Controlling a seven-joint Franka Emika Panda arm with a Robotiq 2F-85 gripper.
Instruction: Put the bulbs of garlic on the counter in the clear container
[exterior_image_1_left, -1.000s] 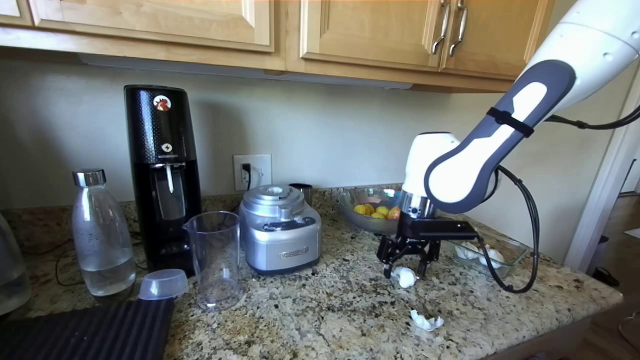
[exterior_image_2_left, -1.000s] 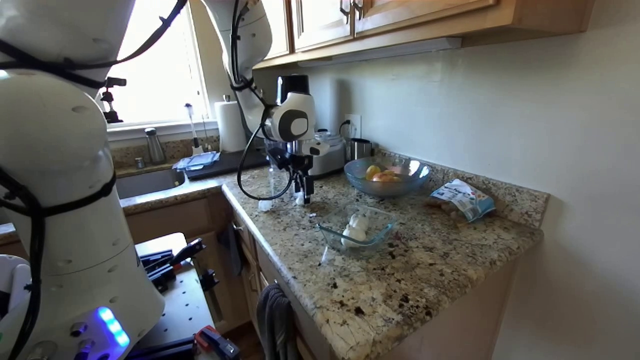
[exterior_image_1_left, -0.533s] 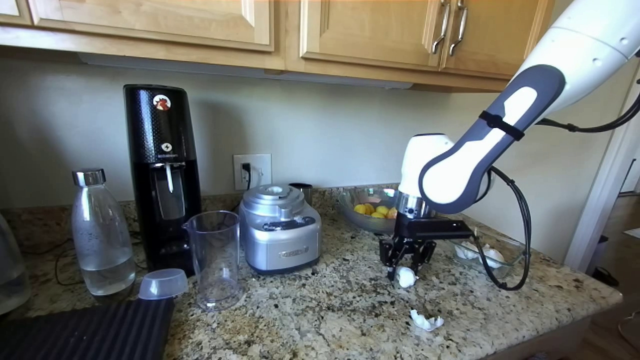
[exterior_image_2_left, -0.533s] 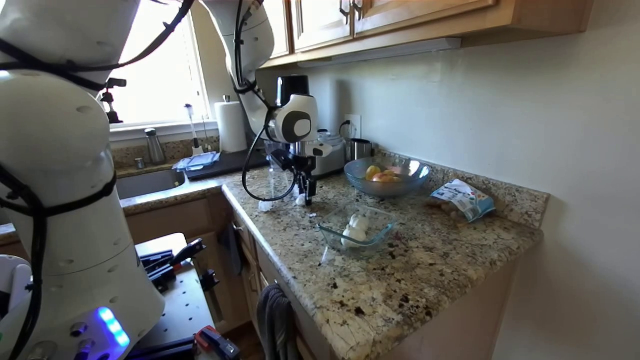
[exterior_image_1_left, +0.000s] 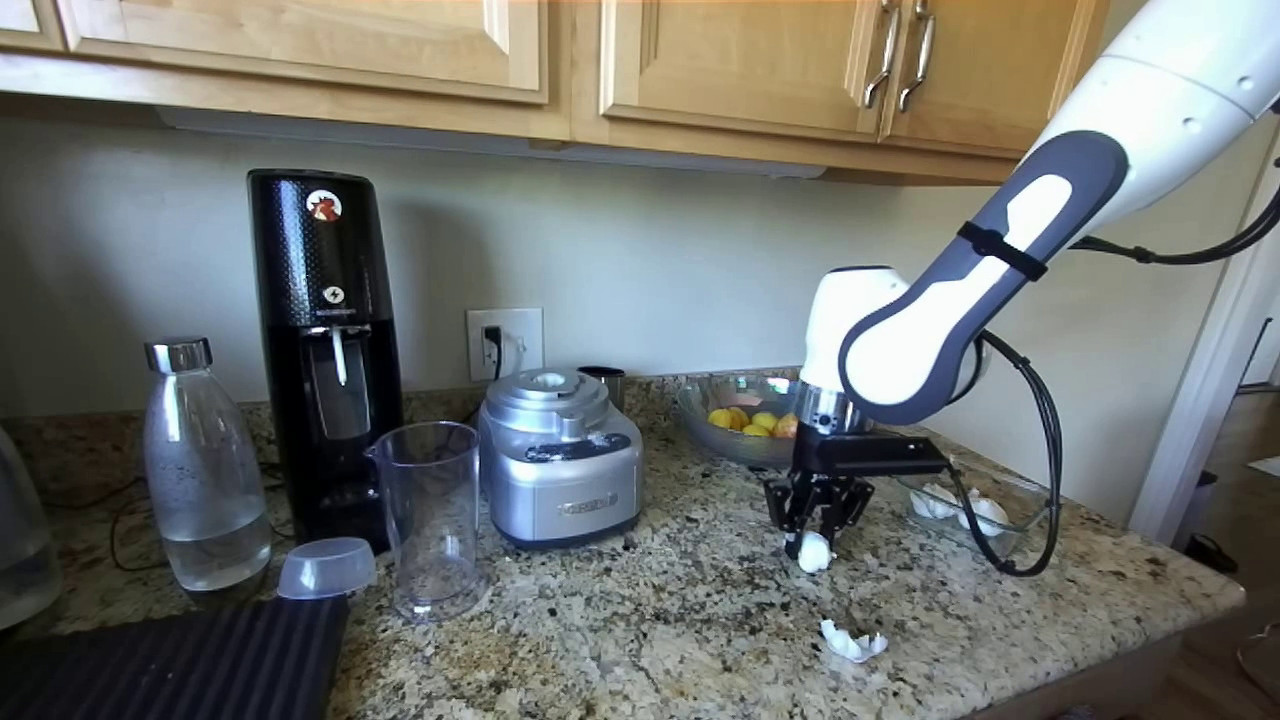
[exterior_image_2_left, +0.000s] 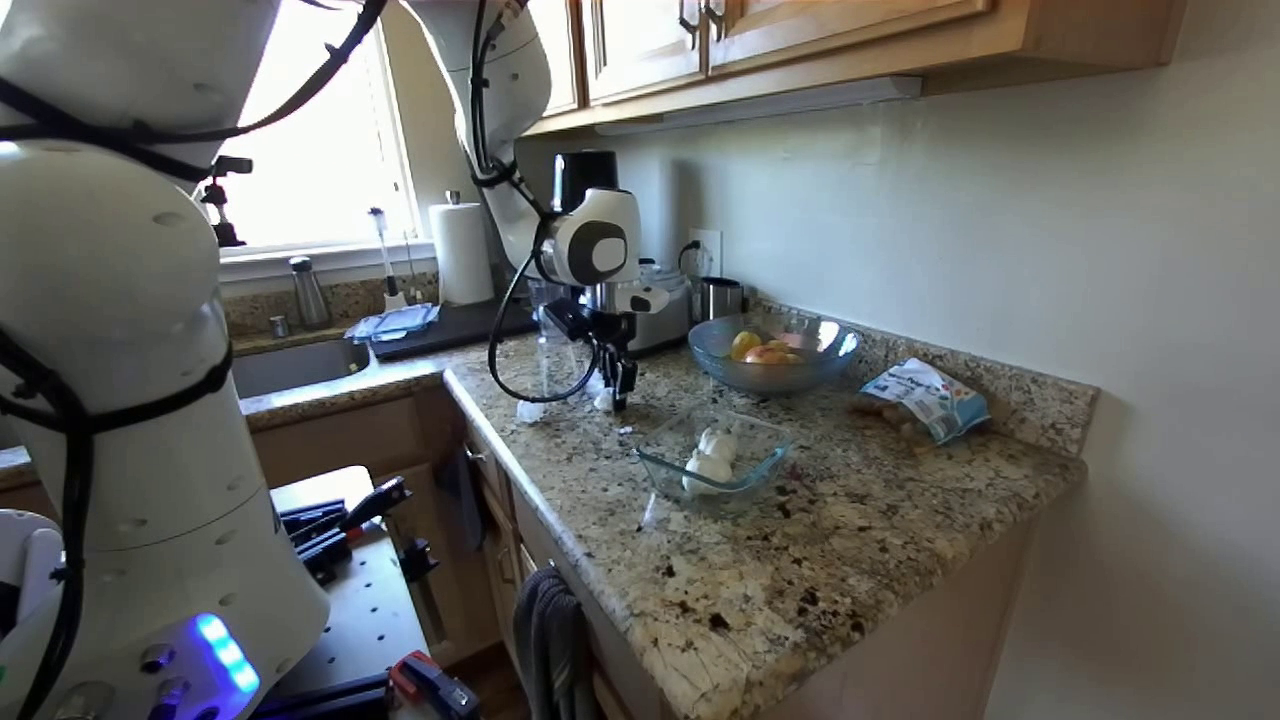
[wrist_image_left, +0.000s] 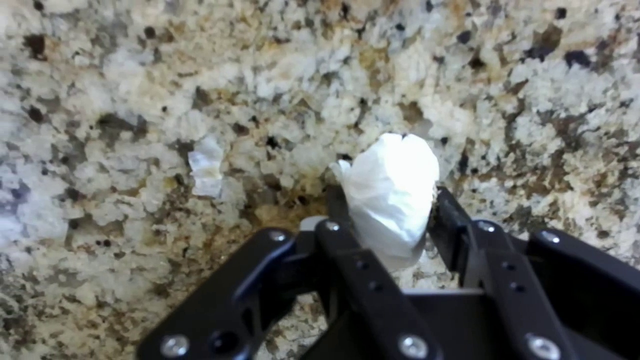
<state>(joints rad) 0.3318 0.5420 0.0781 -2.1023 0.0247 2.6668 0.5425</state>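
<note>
A white garlic bulb (wrist_image_left: 392, 190) stands between both fingers of my gripper (wrist_image_left: 389, 197), the pads touching it on either side. In an exterior view the same bulb (exterior_image_1_left: 815, 552) is low at the fingertips, close to the granite counter (exterior_image_1_left: 690, 620); whether it still rests there I cannot tell. The clear container (exterior_image_2_left: 765, 469) sits a short way off, holding two more white bulbs, a nearer one (exterior_image_2_left: 706, 470) and a farther one (exterior_image_2_left: 718, 442). A cable partly crosses the container in an exterior view.
Loose garlic skin (exterior_image_1_left: 852, 643) lies on the counter, and a small flake (wrist_image_left: 206, 167) is beside the gripper. A glass fruit bowl (exterior_image_2_left: 775, 373) stands by the wall near a snack bag (exterior_image_2_left: 928, 400). A food processor (exterior_image_1_left: 563, 470) and tall clear cup (exterior_image_1_left: 430, 530) are nearby.
My gripper's fingers have come together from wide apart onto the garlic bulb, which has shifted slightly. The arm has moved only a little. The container and its bulbs are where they were.
</note>
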